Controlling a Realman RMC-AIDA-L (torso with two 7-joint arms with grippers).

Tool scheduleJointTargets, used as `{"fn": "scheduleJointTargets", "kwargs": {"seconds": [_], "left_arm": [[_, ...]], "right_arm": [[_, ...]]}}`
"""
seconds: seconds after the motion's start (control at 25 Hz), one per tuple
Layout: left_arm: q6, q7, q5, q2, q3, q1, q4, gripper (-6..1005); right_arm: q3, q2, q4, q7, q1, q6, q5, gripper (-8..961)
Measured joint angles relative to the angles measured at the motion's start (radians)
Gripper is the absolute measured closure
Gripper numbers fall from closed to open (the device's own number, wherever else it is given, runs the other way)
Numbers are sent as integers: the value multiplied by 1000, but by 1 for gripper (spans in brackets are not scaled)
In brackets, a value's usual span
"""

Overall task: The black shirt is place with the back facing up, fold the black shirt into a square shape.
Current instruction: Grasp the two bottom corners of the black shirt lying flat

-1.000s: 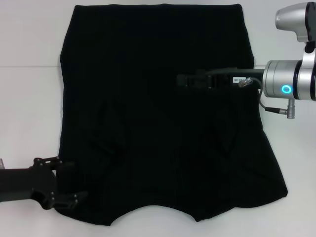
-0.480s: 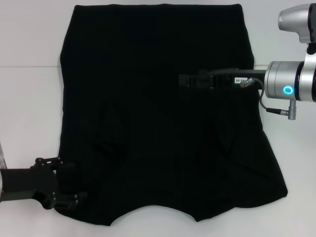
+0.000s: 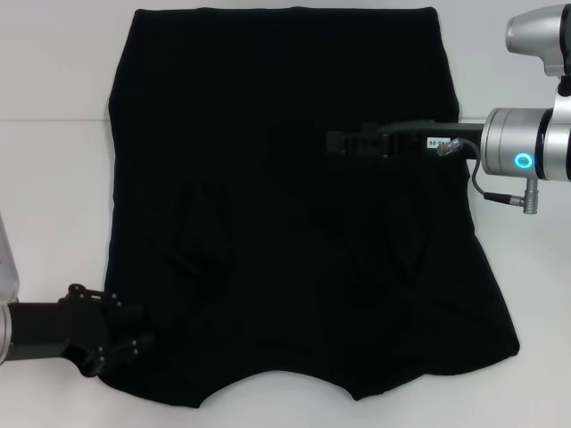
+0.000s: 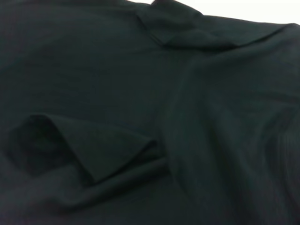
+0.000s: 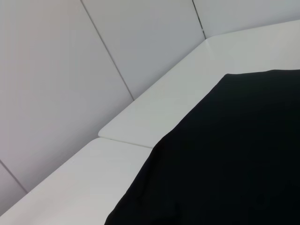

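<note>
**Shirt spread flat, left gripper closing at its near corner**

Take the black shirt as your landmark. It lies spread across the white table, both sleeves folded inward onto the body, plain cloth facing up.

Nearest you, the shirt's near edge runs in a shallow arch close to the table's front, with little bare surface in front of it. The left gripper sits at the shirt's near-left corner, its fingertips right at the cloth edge; the fingers are still well spread, though closing. Its wrist camera looks across wrinkled cloth and one folded-in sleeve.

To the shirt's left and right sides, bare table gives you open room. The right side flares outward toward the near corner.

Farther off, the right gripper reaches in over the shirt's middle from the right edge; its finger state cannot be told. The shirt's far hem lies straight, close to the table's back edge.

Against a second ago, the left gripper has partly closed its fingers at the corner; the right one has barely shifted.
</note>
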Motion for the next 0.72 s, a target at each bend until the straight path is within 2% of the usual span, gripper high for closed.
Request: {"fn": "scheduleJointTargets", "kwargs": {"seconds": [0.28,0.48,0.72], "left_arm": [[-1,-1,7,0,4,-5,-2,589],[-3,-9,9,2,3,-13,-5,853],[3,-26,3,3,-10,-10,0,968]], "right_arm": [[0,-1,-3,-2,0,8,0,100],[0,1,-5,-4,0,11,0,100],[0,0,-5,-3,0,21,0,100]]}}
